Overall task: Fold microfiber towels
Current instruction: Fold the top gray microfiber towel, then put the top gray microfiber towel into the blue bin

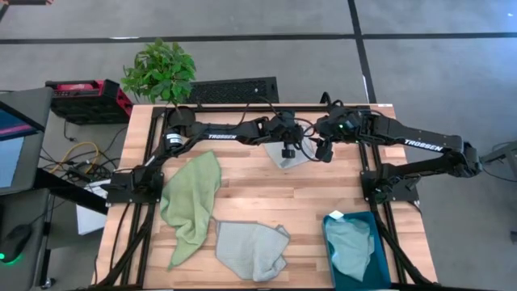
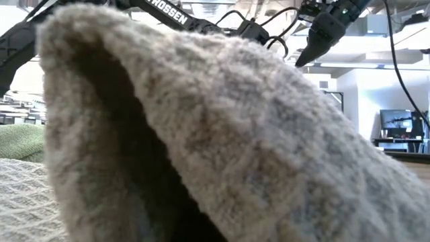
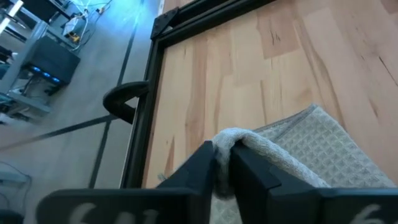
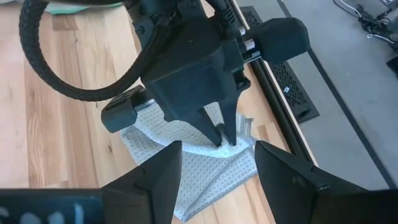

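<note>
A pale grey microfiber towel [image 1: 294, 158] lies folded at the table's far middle. My left gripper [image 3: 222, 154] is shut on it, and its fingers also show in the right wrist view [image 4: 222, 135]. My right gripper [image 4: 217, 158] hangs open just to the towel's right [image 1: 325, 152], above it, touching nothing. A light green towel [image 1: 194, 202] lies spread at the left. A grey-blue towel [image 1: 252, 249] lies crumpled at the near middle and fills the low view [image 2: 222, 134]. A light blue towel [image 1: 350, 246] lies in the teal bin [image 1: 381, 271]. My left gripper pinches a raised fold [image 3: 235, 138] at the pale grey towel's far edge between its two fingers. The fingers slant down at it from the table's left and near side. The rest of the towel [image 3: 311, 149] lies flat on the table.
The dark frame rail [image 3: 144, 112] runs along the table's far edge just behind the towel. A potted plant [image 1: 160, 71] and a black perforated panel sit beyond it. Bare wood [image 1: 266, 198] lies between the towels.
</note>
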